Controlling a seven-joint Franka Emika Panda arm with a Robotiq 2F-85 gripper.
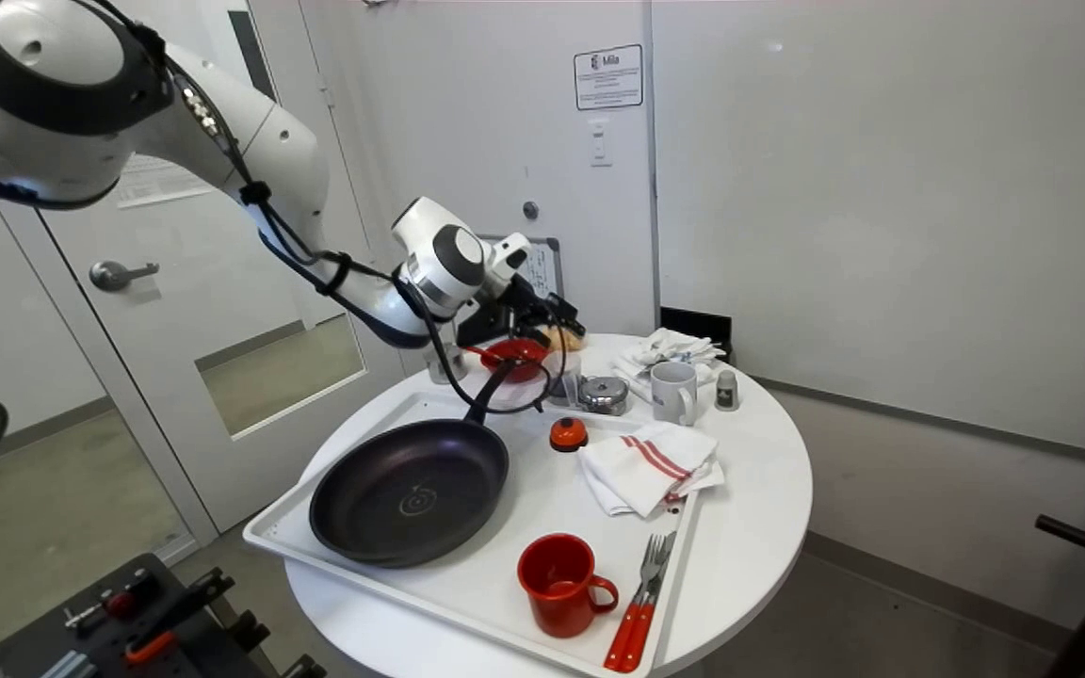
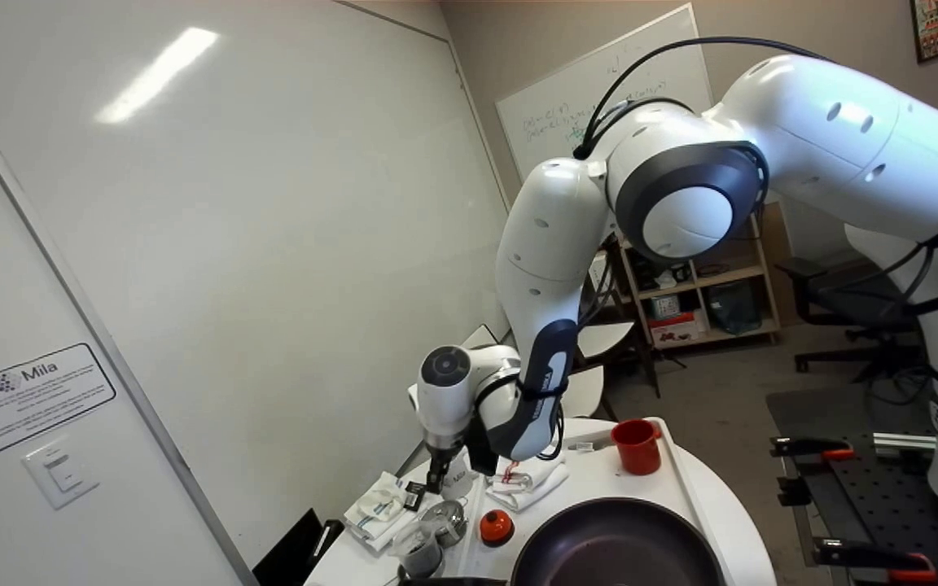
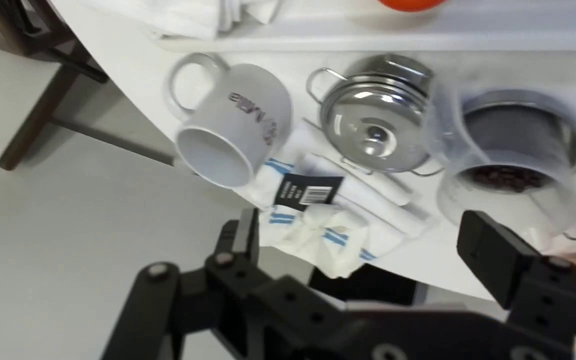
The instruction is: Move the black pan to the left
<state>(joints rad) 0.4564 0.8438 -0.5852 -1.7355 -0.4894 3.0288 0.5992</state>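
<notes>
1. The black frying pan (image 1: 411,494) lies on the left part of the white tray (image 1: 481,576), left of centre in an exterior view, with its handle (image 1: 486,400) pointing towards the upper right.
2. In an exterior view, the pan (image 2: 620,549) is cut off by the bottom edge, right of centre.
3. The fingers (image 3: 490,257) are spread wide in the wrist view, one left of bottom centre, one at lower right.
4. A red mug (image 1: 557,598) stands upright on the tray, bottom centre of the frame; a fork (image 1: 623,633) and a knife (image 1: 640,633), both red-handled, lie just to its right.
5. A red-striped white cloth (image 1: 641,461) covers part of the tray's right edge, with a small orange-red object (image 1: 568,434) near its upper left.
6. On the counter (image 1: 764,480), the wrist view shows a white mug (image 3: 255,110) left of top centre, a lidded metal pot (image 3: 368,130) beside it and a clear plastic jug (image 3: 518,212) of dark bean-like pieces (image 3: 508,178) at right.
</notes>
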